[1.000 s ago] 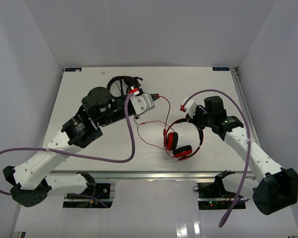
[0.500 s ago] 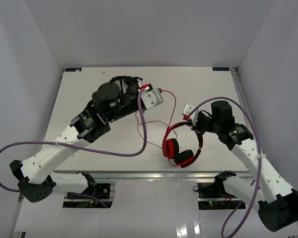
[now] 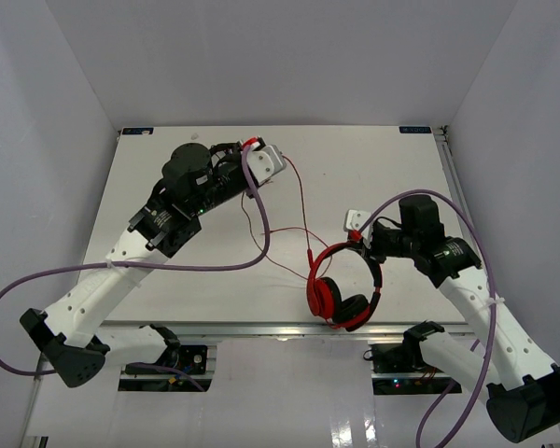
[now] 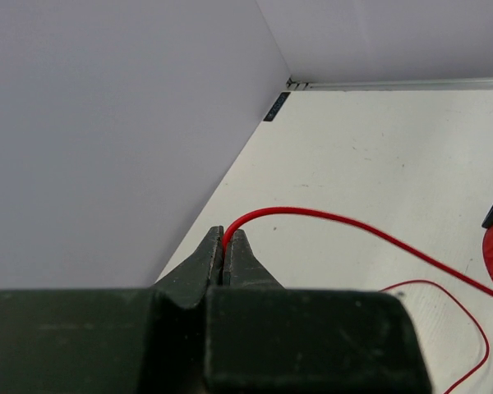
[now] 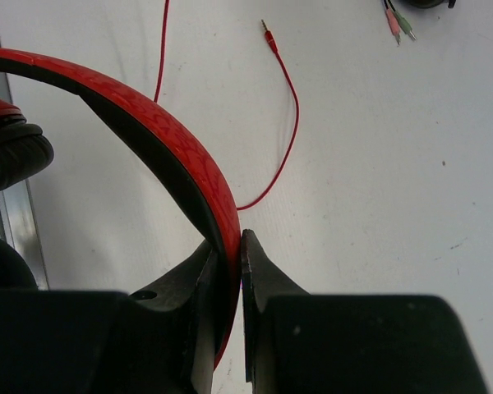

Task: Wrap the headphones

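The left gripper, closed on the red cable, is near the table far edge. The right gripper clamps the headphones by the headband, near-right.

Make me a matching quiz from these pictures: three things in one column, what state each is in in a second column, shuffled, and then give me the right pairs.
Column one:
1. left pincer
2. right pincer
3. red jack plug

Column two:
A. loose, no pincer on it
B. shut on the red headband
C. shut on the thin red cable

Pairs: 1-C, 2-B, 3-A
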`<action>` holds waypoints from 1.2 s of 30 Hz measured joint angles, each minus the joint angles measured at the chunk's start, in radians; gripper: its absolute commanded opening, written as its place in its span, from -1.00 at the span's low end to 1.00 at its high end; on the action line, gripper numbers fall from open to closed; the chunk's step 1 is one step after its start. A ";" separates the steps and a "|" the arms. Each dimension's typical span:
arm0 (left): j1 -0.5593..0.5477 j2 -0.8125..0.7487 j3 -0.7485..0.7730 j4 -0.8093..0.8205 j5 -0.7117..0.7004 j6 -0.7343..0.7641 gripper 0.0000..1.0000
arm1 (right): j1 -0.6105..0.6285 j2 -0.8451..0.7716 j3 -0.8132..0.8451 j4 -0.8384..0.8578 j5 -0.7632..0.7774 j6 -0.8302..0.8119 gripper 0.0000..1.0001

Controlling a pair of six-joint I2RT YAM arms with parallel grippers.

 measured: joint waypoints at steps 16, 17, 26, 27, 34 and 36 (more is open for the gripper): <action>0.161 -0.069 -0.437 0.168 0.123 -0.128 -1.00 | -0.039 -0.017 0.154 -0.121 -0.283 0.055 -0.85; 0.162 -0.082 -0.464 0.194 0.131 -0.143 -1.00 | -0.053 -0.012 0.172 -0.121 -0.311 0.073 -0.85; 0.162 -0.170 -0.695 0.448 0.205 -0.341 -1.00 | -0.161 0.079 0.352 -0.012 -0.405 0.363 -0.85; 0.162 -0.172 -0.717 0.482 0.215 -0.369 -1.00 | -0.172 0.089 0.361 0.016 -0.405 0.407 -0.85; 0.158 -0.145 -0.808 0.719 0.270 -0.586 -1.00 | -0.247 0.162 0.365 0.220 -0.367 0.798 -0.85; 0.148 -0.120 -0.815 0.770 0.275 -0.624 -1.00 | -0.261 0.183 0.365 0.274 -0.344 0.897 -0.85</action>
